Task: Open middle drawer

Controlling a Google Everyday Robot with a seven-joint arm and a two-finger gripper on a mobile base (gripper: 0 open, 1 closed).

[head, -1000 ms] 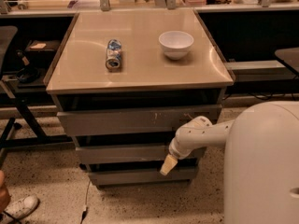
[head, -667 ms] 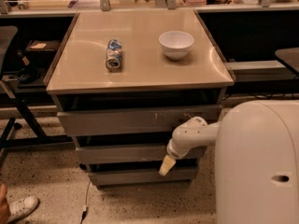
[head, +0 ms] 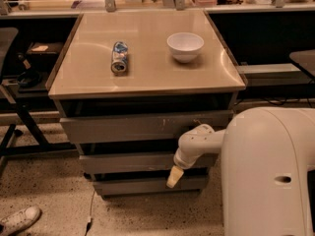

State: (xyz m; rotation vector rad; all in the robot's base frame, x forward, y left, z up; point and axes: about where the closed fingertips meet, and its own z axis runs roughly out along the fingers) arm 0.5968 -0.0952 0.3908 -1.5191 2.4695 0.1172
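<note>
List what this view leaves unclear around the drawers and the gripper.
- Camera view: whether the gripper, low before the middle drawer, touches its front; this angle hides any gap.
- Camera view: the middle drawer's right end, behind the arm and robot body.
- Camera view: the can label, too small.

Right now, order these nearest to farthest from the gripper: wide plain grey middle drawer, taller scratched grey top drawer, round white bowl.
1. The middle drawer, right by the gripper, low on the cabinet's right.
2. The top drawer, just above.
3. The white bowl, up on the tabletop.
</note>
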